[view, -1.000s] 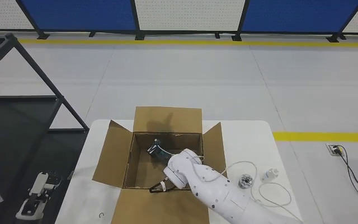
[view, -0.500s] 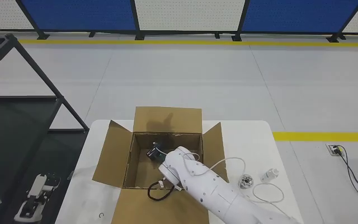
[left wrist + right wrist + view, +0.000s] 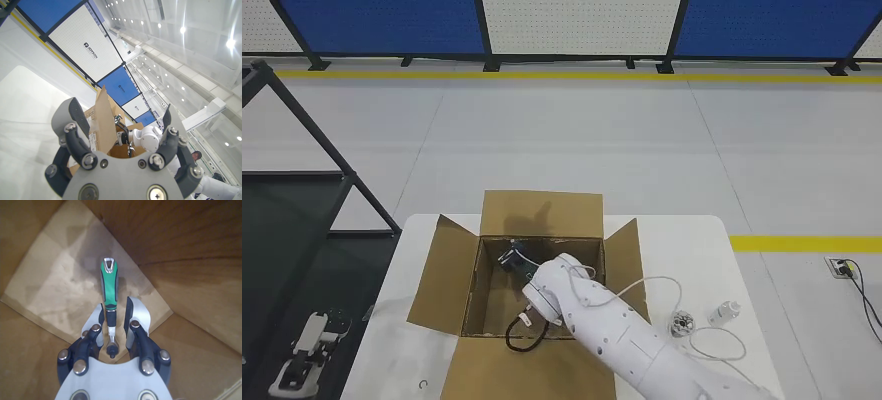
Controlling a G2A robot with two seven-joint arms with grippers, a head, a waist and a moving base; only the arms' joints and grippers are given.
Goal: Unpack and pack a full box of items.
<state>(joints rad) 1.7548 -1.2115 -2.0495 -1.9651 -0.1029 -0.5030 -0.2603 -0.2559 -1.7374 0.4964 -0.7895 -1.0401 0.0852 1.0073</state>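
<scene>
An open cardboard box point(image 3: 542, 212) stands on the white table point(image 3: 692, 240). My right arm reaches down into it, and the right gripper point(image 3: 512, 260) is near the back left of the box's inside. On the box floor point(image 3: 47, 291) lies a ratchet wrench with a green handle point(image 3: 109, 283). The right gripper point(image 3: 115, 304) is open and straddles the wrench's black neck, with a gap on one side. My left gripper point(image 3: 122, 106) is open and holds nothing; it points up from low at the table's left, with the box point(image 3: 104, 121) beyond it.
A black cable loop point(image 3: 525, 335) hangs from my right arm's wrist over the box's front wall. To the right of the box on the table are a small clear bottle point(image 3: 724, 312), a round metal part point(image 3: 679, 322) and a white cable point(image 3: 717, 345). The box's four flaps are spread outward.
The right arm has shifted a little inside the box, its gripper moving toward the back left. The black cable loop at the front of the box is still in sight.
</scene>
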